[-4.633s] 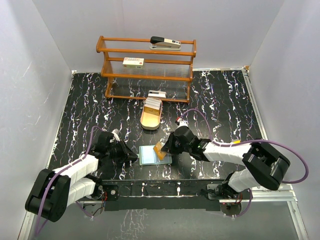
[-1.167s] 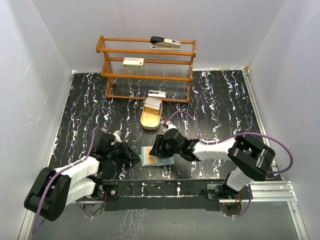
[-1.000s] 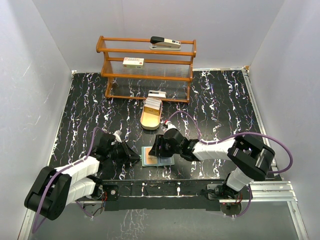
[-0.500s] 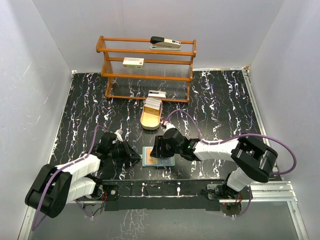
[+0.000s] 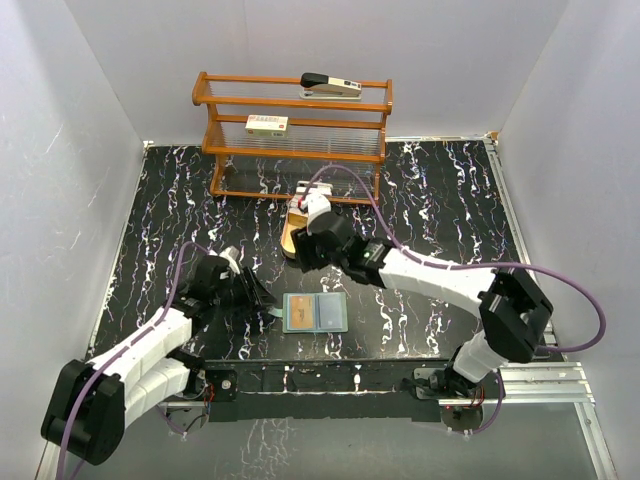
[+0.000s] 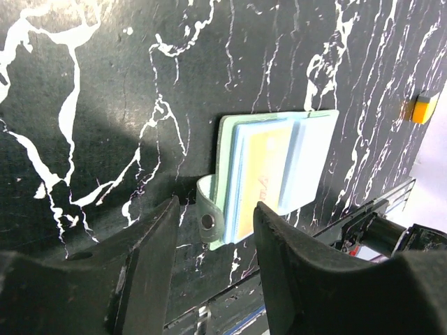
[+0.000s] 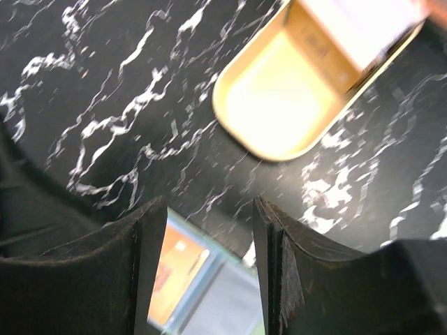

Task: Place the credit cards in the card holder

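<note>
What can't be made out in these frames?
- Cards left in the tray: right arm covers it from above; right wrist view blurred, cut by top edge.
- Print on the gold card in the card holder: too small from above, hazy through its pocket in left wrist view.

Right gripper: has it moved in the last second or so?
Yes. The right gripper left the card holder and moved toward the wooden shelf; it is now over the tan oval tray.
</note>
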Robot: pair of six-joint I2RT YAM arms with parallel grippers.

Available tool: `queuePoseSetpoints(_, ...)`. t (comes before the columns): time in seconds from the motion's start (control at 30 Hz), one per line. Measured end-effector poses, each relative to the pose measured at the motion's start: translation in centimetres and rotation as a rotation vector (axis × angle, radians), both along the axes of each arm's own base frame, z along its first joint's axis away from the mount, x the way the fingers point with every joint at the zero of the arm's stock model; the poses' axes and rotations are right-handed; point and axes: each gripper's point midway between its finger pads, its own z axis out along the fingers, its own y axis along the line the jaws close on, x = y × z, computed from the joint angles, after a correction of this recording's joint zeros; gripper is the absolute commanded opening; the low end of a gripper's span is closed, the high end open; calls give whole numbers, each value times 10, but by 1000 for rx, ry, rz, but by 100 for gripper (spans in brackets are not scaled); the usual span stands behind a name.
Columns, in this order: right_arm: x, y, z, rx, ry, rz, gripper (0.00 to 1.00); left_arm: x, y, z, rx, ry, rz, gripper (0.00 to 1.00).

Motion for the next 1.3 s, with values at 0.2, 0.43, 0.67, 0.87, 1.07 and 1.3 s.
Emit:
queuePoseSetpoints(0.2, 53, -13, 15, -108, -120, -13, 54, 7, 2, 21, 19, -59, -5, 48)
queuePoseSetpoints(0.43, 106, -10, -2, -281, -189, 29, 56, 4, 4, 34, 15, -77, -7, 49)
queuePoseSetpoints(0.67, 137, 1, -26, -419, -225, 86, 57, 4, 5, 49, 8, -116, -13, 49)
queuePoseSetpoints(0.87, 155, 5, -47, -517, -242, 107, 59, 2, 5, 51, 6, -126, -14, 50)
queuePoseSetpoints(1.07, 167, 0, -67, -613, -250, 101, 57, 2, 6, 51, 10, -128, -18, 50)
queuePoseSetpoints(1.3, 174, -13, -68, -677, -270, 59, 48, 2, 6, 51, 11, -128, -20, 50)
